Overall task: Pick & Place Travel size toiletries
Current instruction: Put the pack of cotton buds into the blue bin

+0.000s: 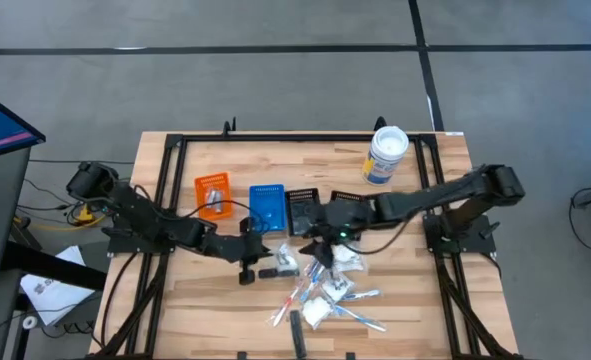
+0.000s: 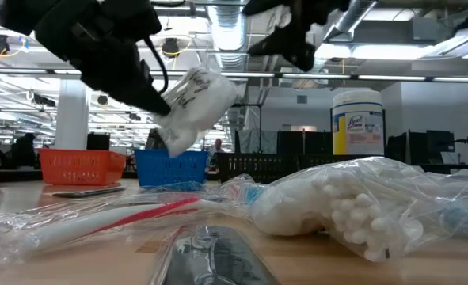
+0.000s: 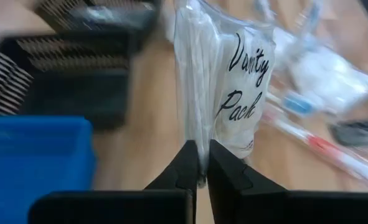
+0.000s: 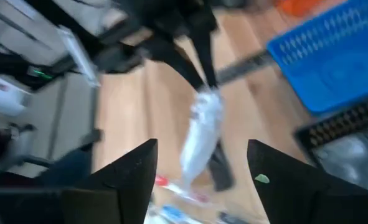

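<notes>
We see the left gripper (image 3: 200, 163) pinched tight on the edge of a clear "Vanity Pack" packet (image 3: 233, 87), which hangs in the air just beyond its 2 fingertips, above the wooden table (image 1: 195, 300). The blue bin (image 1: 267, 206) sits just behind it. The right gripper (image 4: 202, 163), fingers spread wide and empty, faces that packet from close by, with the remaining toiletries (image 1: 327, 297) on the table below and just beyond it.

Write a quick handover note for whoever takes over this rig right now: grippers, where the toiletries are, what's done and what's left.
Left gripper: shut on the Vanity Pack packet, held above the table beside the blue bin.
Right gripper: open, empty, over the pile.
Toiletries pile: lying loose on the table in front of the bins.
Done: one packet lifted.
Left: place it, then pick the rest.
</notes>
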